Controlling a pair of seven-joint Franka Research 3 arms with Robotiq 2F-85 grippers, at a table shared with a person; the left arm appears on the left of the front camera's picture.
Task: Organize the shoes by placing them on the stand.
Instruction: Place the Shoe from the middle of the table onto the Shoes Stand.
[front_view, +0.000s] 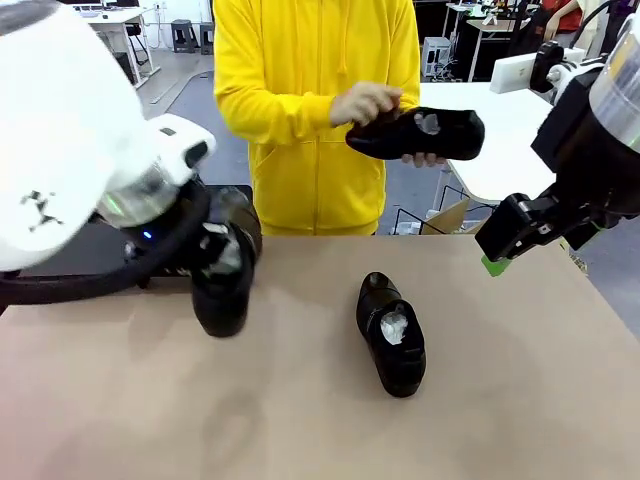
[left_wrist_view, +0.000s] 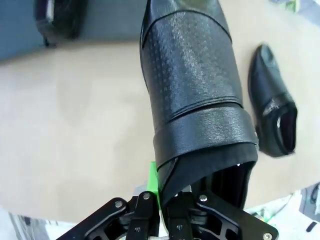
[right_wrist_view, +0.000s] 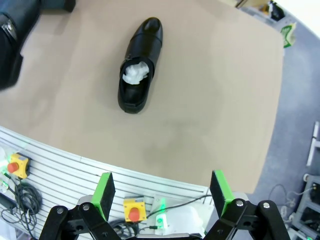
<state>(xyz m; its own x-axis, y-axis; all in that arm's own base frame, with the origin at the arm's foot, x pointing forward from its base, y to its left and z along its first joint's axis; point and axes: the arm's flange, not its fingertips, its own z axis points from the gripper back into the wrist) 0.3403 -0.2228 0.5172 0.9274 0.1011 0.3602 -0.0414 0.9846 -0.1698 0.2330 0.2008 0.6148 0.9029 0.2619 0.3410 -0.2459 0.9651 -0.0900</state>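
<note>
Work surface: tan tabletop (front_view: 300, 430), matte, evenly lit. Near edge: slotted aluminium rail (right_wrist_view: 65, 175) carrying yellow emergency-stop boxes (right_wrist_view: 134, 209) and cables (right_wrist_view: 20, 197). Floor (front_view: 190, 95): grey. Beyond the far edge: white table (front_view: 505, 140) at right, cardboard box (front_view: 450, 215) beside it. Far left: second white table (front_view: 115, 18) and stools (front_view: 185, 35).

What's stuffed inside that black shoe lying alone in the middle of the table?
The shoe holds crumpled white paper in its opening. How far the paper reaches toward the toe cannot be seen, because the leather upper covers that part.
</note>
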